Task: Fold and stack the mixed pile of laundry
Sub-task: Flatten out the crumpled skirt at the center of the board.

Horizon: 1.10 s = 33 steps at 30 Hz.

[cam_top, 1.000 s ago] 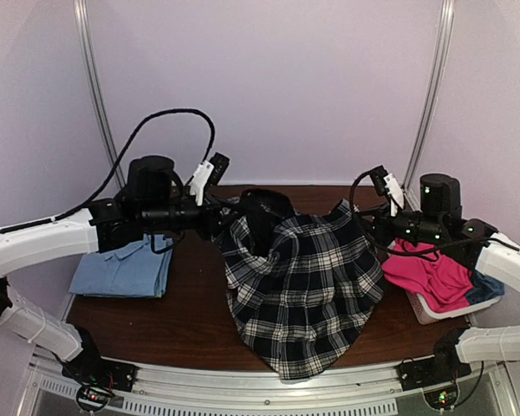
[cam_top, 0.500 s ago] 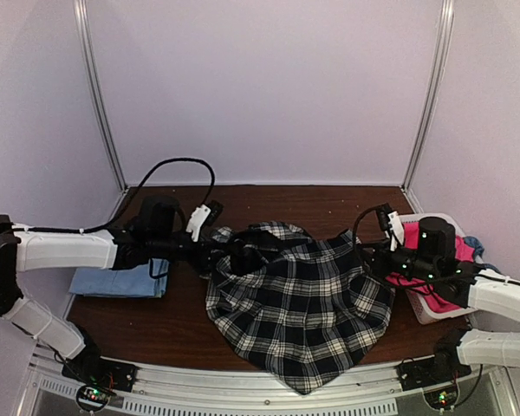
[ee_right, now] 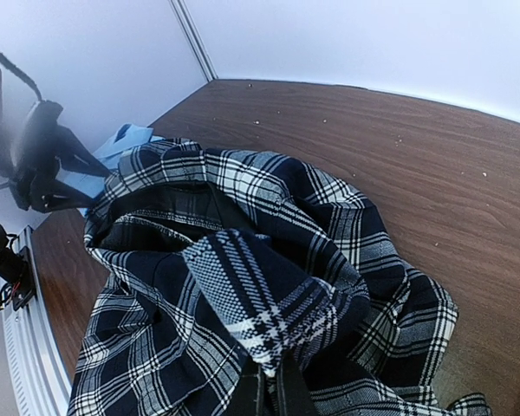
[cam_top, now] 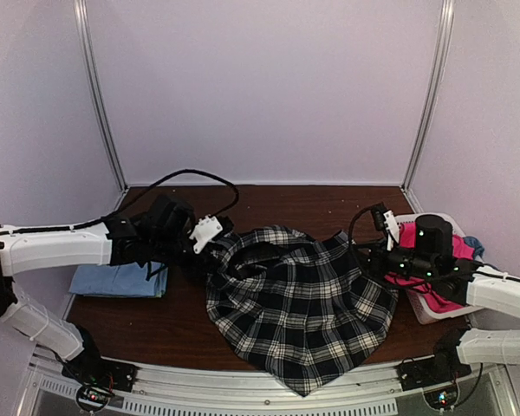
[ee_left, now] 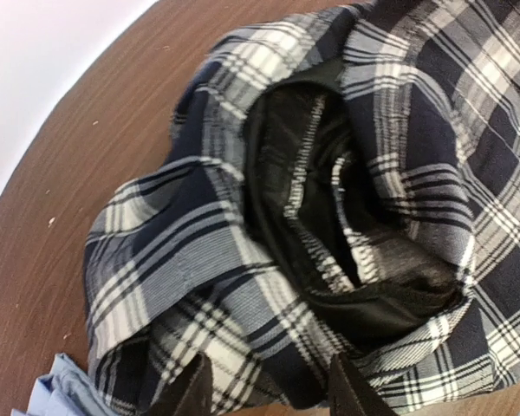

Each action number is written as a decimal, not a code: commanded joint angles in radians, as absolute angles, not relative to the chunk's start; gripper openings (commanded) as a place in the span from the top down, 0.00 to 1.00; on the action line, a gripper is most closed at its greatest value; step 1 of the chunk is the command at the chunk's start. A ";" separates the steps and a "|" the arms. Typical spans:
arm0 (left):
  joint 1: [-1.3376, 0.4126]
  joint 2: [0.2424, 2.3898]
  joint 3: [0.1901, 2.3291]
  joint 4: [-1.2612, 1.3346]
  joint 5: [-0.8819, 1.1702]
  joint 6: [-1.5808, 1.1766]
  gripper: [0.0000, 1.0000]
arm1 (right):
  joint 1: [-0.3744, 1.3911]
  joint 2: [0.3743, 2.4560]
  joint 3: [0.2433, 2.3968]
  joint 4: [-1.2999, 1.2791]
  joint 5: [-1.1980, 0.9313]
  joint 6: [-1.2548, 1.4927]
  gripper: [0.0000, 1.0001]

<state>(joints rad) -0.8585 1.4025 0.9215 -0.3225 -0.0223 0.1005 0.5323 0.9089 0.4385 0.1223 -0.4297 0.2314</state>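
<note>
The black-and-white plaid shirt spills over the near edge of the counter and spreads across its middle. At the shirt's right side, the right pincer is clamped on a raised fold of the plaid. At its crumpled left end, the left pincer stands parted just above the cloth. A folded light blue shirt lies further left. Hot-pink trousers fill the white basket on the right.
</note>
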 commanded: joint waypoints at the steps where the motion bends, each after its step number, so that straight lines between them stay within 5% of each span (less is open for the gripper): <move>1: -0.739 1.302 0.887 -0.245 -0.061 -0.035 0.57 | 0.538 0.851 0.432 0.147 -0.402 0.233 1.00; 22: -0.710 1.529 1.026 -0.212 0.235 -0.210 0.52 | 0.538 0.822 0.405 0.163 -0.412 0.259 1.00; 27: -0.724 1.565 1.048 -0.218 0.247 -0.216 0.43 | 0.537 0.822 0.402 0.162 -0.408 0.259 1.00; 33: -0.723 1.655 1.122 -0.349 0.090 -0.222 0.56 | 0.538 0.825 0.399 0.165 -0.406 0.258 1.00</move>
